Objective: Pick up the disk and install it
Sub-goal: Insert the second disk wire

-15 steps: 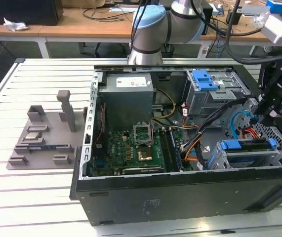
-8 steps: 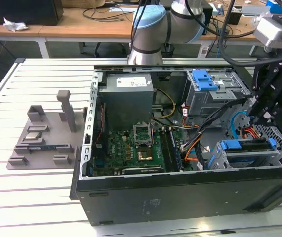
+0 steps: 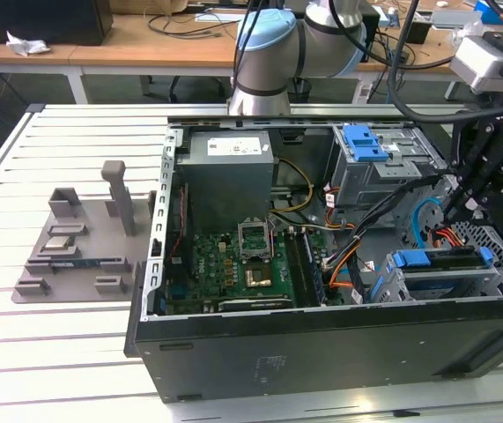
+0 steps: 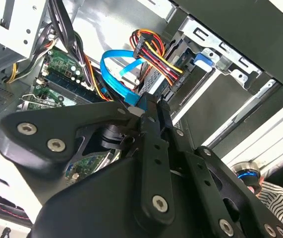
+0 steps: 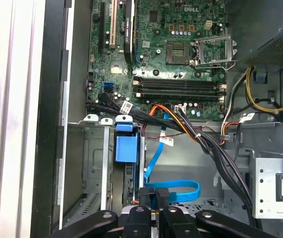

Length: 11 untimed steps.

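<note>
Slatted white table (image 3: 57,352); blue-framed disk (image 3: 440,262) sits in its cage, tool (image 3: 462,207) fingers partly open.

White slatted worktop (image 3: 48,335). Open black PC case (image 3: 321,344) lies on its side on it, toward the exterior view's right, side panel off, interior facing up. Grey fixture plate (image 3: 75,256) lies flat on the worktop at the exterior view's left, just beside the case, with upright grey posts and small holders on it. Robot arm base (image 3: 260,92) stands at the worktop's far edge, behind the case. Worktop slats (image 5: 7,119) show beside the case wall in the first wrist view.
</note>
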{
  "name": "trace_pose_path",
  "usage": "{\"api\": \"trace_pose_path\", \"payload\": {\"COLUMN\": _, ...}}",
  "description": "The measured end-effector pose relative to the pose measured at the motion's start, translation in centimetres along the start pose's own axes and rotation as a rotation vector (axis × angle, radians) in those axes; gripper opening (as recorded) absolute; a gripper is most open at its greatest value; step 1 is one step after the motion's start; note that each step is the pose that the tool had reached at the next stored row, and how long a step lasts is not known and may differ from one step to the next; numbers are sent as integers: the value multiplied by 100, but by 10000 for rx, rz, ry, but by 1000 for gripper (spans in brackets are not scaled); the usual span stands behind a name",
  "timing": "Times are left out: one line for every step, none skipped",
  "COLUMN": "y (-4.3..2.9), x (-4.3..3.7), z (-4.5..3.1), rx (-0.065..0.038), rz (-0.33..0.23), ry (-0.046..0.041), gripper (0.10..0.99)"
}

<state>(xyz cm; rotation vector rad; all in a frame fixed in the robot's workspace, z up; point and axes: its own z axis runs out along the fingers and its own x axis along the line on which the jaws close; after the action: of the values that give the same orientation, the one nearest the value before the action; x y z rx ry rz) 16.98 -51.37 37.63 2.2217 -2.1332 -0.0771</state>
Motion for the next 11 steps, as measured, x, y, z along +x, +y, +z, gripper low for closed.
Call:
{"api": "trace_pose_path", "payload": {"y": 0, "x": 0, "z": 0, "rx": 0, "rz": 0, "ry": 0, "gripper": 161}}
{"api": "trace_pose_path", "payload": {"y": 0, "x": 0, "z": 0, "rx": 0, "rz": 0, "ry": 0, "gripper": 161}}
{"api": "trace_pose_path", "payload": {"y": 0, "x": 0, "z": 0, "rx": 0, "rz": 0, "ry": 0, "gripper": 161}}
{"api": "trace_pose_path", "payload": {"y": 2, "x": 13, "z": 4, "rx": -1, "rz": 2, "ry": 24, "gripper": 161}}
{"api": "trace_pose_path", "payload": {"y": 3, "x": 25, "z": 4, "rx": -4, "rz": 9, "ry": 113, "gripper": 161}}
{"api": "trace_pose_path", "payload": {"y": 4, "x": 31, "z": 2, "rx": -8, "rz": 17, "ry": 228, "gripper": 161}}
{"api": "trace_pose_path", "payload": {"y": 6, "x": 35, "z": 6, "rx": -16, "rz": 30, "ry": 396, "gripper": 161}}
{"api": "trace_pose_path", "payload": {"y": 5, "x": 36, "z": 18, "rx": -17, "rz": 30, "ry": 422, "gripper": 161}}
{"api": "trace_pose_path", "payload": {"y": 4, "x": 36, "z": 38, "rx": -19, "rz": 29, "ry": 423, "gripper": 161}}
{"api": "trace_pose_path", "payload": {"y": 2, "x": 35, "z": 66, "rx": -21, "rz": 23, "ry": 426, "gripper": 161}}
{"api": "trace_pose_path", "payload": {"y": -1, "x": 37, "z": 99, "rx": -22, "rz": 17, "ry": 425, "gripper": 161}}
